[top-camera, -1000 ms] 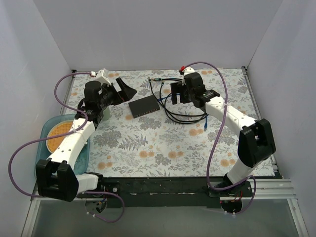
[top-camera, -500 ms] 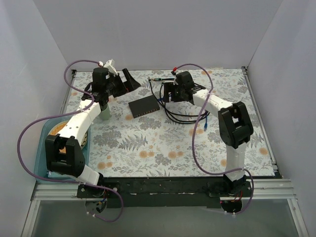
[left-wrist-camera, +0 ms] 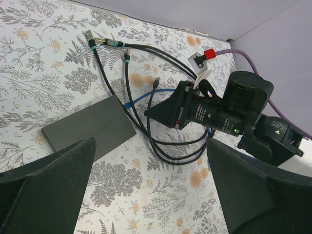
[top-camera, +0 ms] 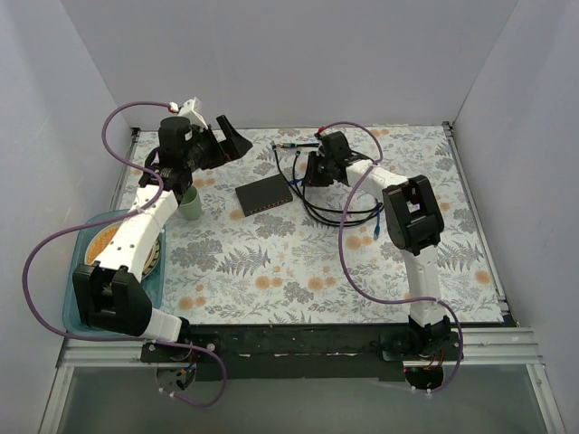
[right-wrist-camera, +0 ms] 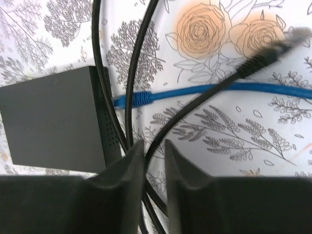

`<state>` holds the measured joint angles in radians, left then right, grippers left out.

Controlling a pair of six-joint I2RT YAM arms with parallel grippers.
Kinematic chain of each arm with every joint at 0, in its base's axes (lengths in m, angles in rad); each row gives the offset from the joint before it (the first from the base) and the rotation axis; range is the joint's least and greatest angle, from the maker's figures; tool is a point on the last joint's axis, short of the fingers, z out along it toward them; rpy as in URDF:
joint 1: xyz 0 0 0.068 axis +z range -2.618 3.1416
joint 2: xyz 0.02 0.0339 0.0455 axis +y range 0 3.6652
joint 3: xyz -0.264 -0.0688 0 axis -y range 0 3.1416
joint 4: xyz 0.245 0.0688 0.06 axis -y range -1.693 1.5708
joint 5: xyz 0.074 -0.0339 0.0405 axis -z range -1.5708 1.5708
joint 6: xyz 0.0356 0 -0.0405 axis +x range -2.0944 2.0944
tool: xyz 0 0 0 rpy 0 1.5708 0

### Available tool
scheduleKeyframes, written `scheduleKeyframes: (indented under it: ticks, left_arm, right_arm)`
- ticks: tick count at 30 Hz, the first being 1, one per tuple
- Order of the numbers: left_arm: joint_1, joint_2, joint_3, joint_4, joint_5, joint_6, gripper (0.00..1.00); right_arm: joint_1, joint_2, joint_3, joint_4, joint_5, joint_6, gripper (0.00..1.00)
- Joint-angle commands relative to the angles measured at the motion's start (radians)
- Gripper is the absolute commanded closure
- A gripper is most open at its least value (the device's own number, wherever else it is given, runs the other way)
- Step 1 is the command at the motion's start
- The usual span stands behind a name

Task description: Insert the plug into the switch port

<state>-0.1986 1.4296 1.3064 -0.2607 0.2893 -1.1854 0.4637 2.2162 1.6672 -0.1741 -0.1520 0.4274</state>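
The dark grey switch box (top-camera: 264,194) (left-wrist-camera: 87,129) (right-wrist-camera: 48,122) lies flat on the flowered cloth; its row of sockets shows along the front edge. My right gripper (top-camera: 310,173) (right-wrist-camera: 153,146) sits low just right of the box. Its jaws are drawn close on a black cable (right-wrist-camera: 195,105) that runs between them. That cable ends in a blurred clear plug (right-wrist-camera: 292,36), lying free on the cloth. My left gripper (top-camera: 231,140) (left-wrist-camera: 150,141) hangs wide open above the cloth, behind and left of the box, holding nothing.
A blue cable (right-wrist-camera: 209,87) (left-wrist-camera: 141,97) ends right beside the box. More black cable loops (top-camera: 330,212) lie on the right, with green-tipped connectors (left-wrist-camera: 105,43) at the back. A green cup (top-camera: 190,207) and a teal tray (top-camera: 80,237) holding an orange plate (top-camera: 110,242) stand on the left.
The right gripper went from open to close on the black cable and edged left toward the box. The left arm swung back a little, still wide open.
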Motion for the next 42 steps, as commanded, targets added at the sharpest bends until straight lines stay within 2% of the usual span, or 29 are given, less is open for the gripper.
scheduleKeyframes:
  ticks: [1, 4, 10, 15, 19, 25, 31, 33, 36, 42]
  left_arm:
    - [-0.001, -0.061, -0.012, -0.005, -0.015, 0.015, 0.02]
    - [-0.001, -0.064, -0.025, -0.006, -0.016, 0.017, 0.02]
    - [-0.001, -0.081, -0.050, -0.011, -0.029, 0.021, 0.02]
    - [-0.001, -0.092, -0.085, 0.001, -0.035, 0.018, 0.02]
    - [-0.002, -0.092, -0.110, 0.028, -0.021, 0.004, 0.02]
    - [-0.001, -0.081, -0.127, 0.049, -0.007, -0.006, 0.02]
    - [-0.002, -0.081, -0.186, 0.061, 0.008, -0.014, 0.02]
    - [-0.002, -0.075, -0.219, 0.087, 0.066, -0.037, 0.02]
    - [-0.002, -0.061, -0.280, 0.146, 0.152, -0.069, 0.02]
    - [-0.025, -0.048, -0.380, 0.255, 0.247, -0.118, 0.03]
  right_arm:
    - [-0.007, 0.008, 0.058, 0.073, -0.063, 0.027, 0.87]
    - [-0.013, -0.018, 0.069, 0.120, -0.118, 0.013, 0.99]
    - [-0.054, -0.111, 0.233, 0.038, -0.161, -0.042, 0.99]
    - [-0.117, -0.297, 0.371, -0.033, -0.169, -0.084, 0.99]
    - [-0.146, -0.476, 0.347, -0.060, -0.166, -0.131, 0.99]
    - [-0.154, -0.686, 0.131, -0.064, -0.233, -0.196, 0.99]
    - [-0.146, -0.843, -0.243, -0.001, -0.408, -0.242, 0.99]
    - [-0.119, -0.875, -0.416, 0.039, -0.443, -0.248, 0.99]
    - [-0.057, -0.897, -0.597, 0.041, -0.405, -0.286, 0.99]
    - [0.121, -0.879, -0.782, 0.157, -0.405, -0.288, 0.99]
